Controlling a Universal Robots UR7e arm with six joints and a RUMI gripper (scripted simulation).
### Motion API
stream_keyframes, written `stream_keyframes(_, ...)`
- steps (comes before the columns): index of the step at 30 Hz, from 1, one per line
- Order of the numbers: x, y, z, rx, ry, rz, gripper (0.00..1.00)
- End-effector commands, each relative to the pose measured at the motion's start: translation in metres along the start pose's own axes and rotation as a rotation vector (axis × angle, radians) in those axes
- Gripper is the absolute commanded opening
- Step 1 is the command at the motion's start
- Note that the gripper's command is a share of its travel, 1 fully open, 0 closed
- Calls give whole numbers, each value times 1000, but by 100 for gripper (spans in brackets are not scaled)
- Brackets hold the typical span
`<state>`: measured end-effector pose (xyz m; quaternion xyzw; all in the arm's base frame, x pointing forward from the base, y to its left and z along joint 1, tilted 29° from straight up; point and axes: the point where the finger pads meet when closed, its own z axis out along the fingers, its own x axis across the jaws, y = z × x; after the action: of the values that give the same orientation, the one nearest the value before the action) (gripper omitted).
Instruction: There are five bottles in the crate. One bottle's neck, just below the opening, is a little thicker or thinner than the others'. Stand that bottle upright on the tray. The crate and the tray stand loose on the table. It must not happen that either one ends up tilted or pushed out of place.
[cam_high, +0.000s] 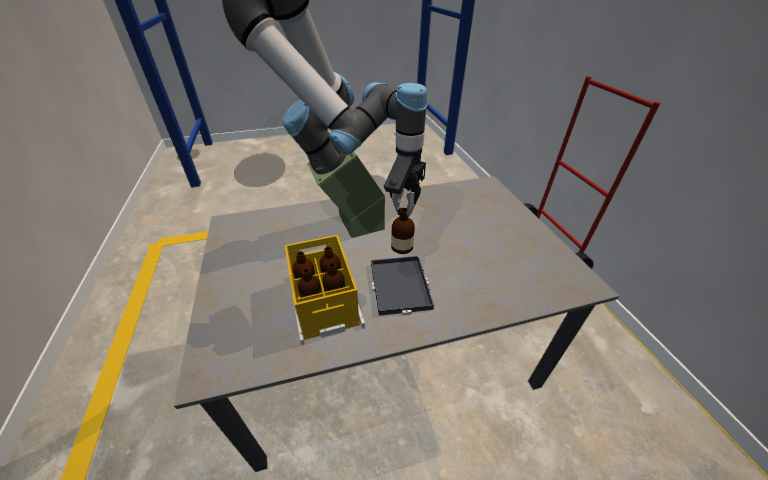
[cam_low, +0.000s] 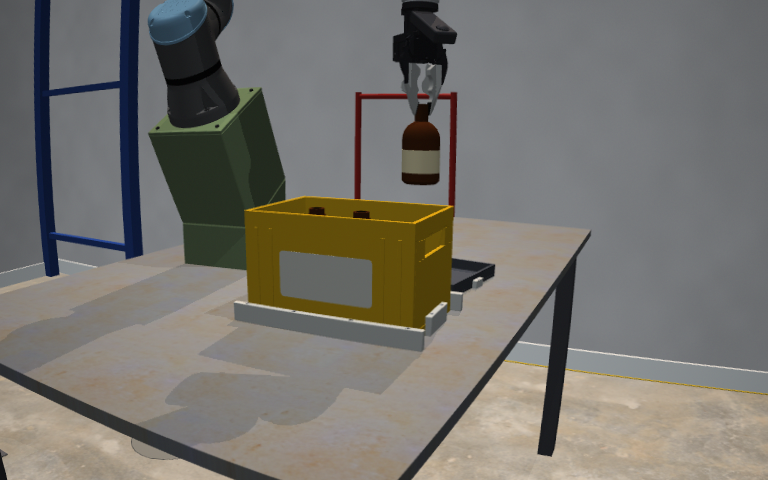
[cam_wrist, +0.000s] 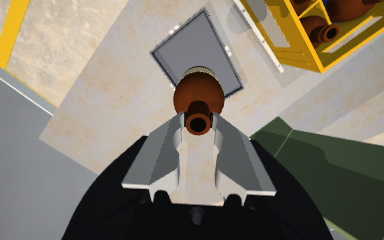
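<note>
Exterior view: gripper (cam_low: 421, 101) clamped on the neck of a brown bottle (cam_low: 420, 148), just under the opening. Bottle hanging plumb, base down, well above the rim of the yellow crate (cam_low: 339, 260) and apart from everything else. Grip at the neck judged deliberate: keeps the body free below the jaws, so the base can meet a flat surface first and the bottle can be left standing.

Top view: four bottles (cam_high: 317, 270) remaining in the crate, necks up in their compartments. Dark tray (cam_high: 401, 285) lying just beside the crate at its 3 o'clock, separate from it, with nothing seen in it. Held bottle appearing at the tray's 12 o'clock, over or near its far edge (height makes the exact footprint hard to judge). Green pedestal (cam_high: 353, 200) of the arm at roughly 11 o'clock from the tray, on the table (cam_high: 509, 254).

Wrist view: bottle mouth centred between both fingers, tray directly beyond the bottle's shoulder, so alignment looks close.

Judgement: carry phase, with lowering and release still to come. Crate and tray both loose, hence the high carry clear of the crate wall. Risk: a hard or off-centre touchdown shifting the tray or tipping the bottle.
</note>
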<state>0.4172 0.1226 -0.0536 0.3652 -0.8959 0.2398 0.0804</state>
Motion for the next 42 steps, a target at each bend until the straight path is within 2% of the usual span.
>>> stream_keyframes(1, 0, 0, 0, 1, -1, 0, 0)
stream_keyframes(20, 0, 0, 9, 1, -1, 0, 0)
stream_keyframes(37, 0, 0, 39, 1, -1, 0, 0)
stream_keyframes(42, -1, 0, 54, 1, -1, 0, 0)
